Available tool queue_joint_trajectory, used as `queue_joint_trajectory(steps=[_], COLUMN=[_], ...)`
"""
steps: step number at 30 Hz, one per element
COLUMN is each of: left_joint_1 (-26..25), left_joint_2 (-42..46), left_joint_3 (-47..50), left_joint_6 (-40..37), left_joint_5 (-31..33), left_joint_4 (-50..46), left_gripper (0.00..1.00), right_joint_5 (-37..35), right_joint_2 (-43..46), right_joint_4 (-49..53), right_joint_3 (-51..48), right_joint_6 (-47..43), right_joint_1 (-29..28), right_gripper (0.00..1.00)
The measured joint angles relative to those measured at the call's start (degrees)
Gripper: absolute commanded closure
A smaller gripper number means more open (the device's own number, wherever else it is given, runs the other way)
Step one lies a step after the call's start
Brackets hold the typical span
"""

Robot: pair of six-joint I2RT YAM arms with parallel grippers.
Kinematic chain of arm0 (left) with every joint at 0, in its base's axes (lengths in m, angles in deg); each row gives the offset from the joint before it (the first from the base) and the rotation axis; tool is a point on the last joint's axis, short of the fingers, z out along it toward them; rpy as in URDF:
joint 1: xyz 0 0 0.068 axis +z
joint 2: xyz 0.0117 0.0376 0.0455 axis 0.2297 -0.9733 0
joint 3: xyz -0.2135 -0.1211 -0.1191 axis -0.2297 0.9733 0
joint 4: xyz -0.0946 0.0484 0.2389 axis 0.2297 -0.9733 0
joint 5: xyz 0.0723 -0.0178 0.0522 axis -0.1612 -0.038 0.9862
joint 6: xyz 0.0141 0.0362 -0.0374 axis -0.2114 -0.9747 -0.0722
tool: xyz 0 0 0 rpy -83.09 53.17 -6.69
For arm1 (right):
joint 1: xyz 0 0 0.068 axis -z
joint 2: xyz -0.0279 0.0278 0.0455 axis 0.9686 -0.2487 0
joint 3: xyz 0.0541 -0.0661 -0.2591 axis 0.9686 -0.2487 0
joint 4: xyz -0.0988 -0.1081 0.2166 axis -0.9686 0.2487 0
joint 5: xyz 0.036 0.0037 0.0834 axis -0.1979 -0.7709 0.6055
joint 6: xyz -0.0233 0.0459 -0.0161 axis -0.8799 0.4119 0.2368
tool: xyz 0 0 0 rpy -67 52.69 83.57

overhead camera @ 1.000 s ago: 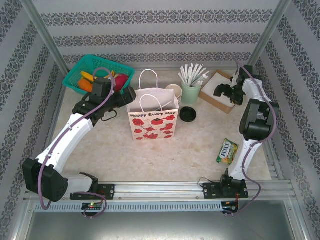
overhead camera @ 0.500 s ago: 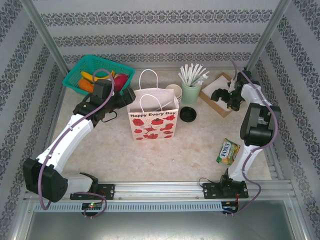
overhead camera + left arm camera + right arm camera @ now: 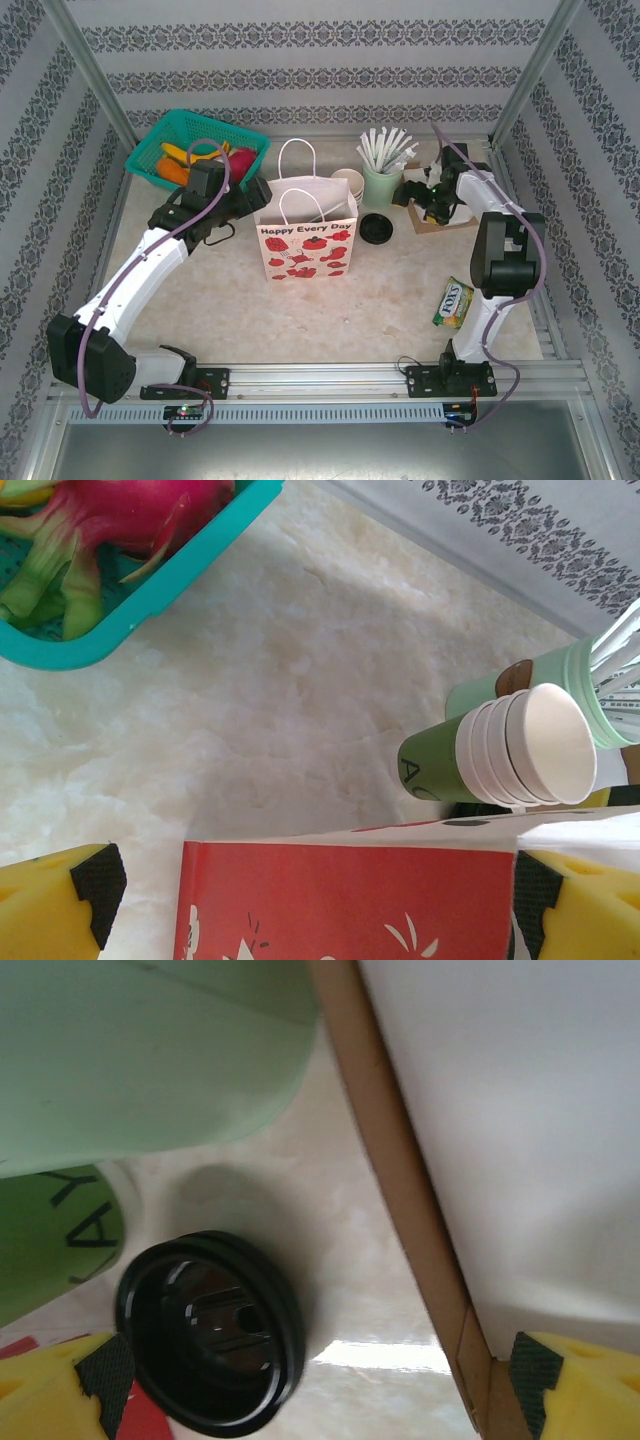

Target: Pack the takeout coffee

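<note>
Looking through my left wrist camera, I see the dark green cup on the outside of a small stack, white inside with dark letters, on the tabletop behind the paper bag and just beside the mint cup. My left gripper hangs wide open and empty by the bag, maybe to hold it steady. My right gripper is wide open too, low near the black lid and brown tray, I think to straighten the tray.

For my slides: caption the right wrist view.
Open right gripper facing a black lid, with the dark green cup beside it.
</note>
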Motion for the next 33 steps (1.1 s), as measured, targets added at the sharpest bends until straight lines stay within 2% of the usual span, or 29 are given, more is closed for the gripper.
queue_joint_trajectory(steps=[10, 14, 18, 23, 28, 33], left_joint_1=[0.00, 0.00, 0.00, 0.00, 0.00, 0.00], left_joint_2=[-0.79, -0.79, -0.79, -0.79, -0.66, -0.61], left_joint_3=[0.00, 0.00, 0.00, 0.57, 1.92, 2.16], left_joint_6=[-0.02, -0.02, -0.02, -0.07, -0.07, -0.07], left_joint_5=[-0.24, -0.24, -0.26, -1.77, -2.91, -3.04], left_joint_4=[0.04, 0.04, 0.09, 1.86, 3.48, 3.96], left_gripper=[0.01, 0.00, 0.00, 0.00, 0.00, 0.00], right_joint_5=[5.97, 5.51, 1.97, -6.60, -16.09, -21.44], right_joint_2=[0.48, 1.60, 5.60, 9.51, 4.42, -1.86], right_joint_4=[-2.99, -2.69, -2.01, -1.51, 2.75, 5.31], right_joint_3=[-1.27, -1.77, -2.75, -2.64, 3.26, 8.61], right_joint_6=[3.21, 3.17, 2.64, -0.70, -5.79, -9.18], right_joint_1=[-0.83, -0.94, -0.39, 3.02, 5.62, 5.55], right_gripper=[0.02, 0.02, 0.02, 0.02, 0.03, 0.04])
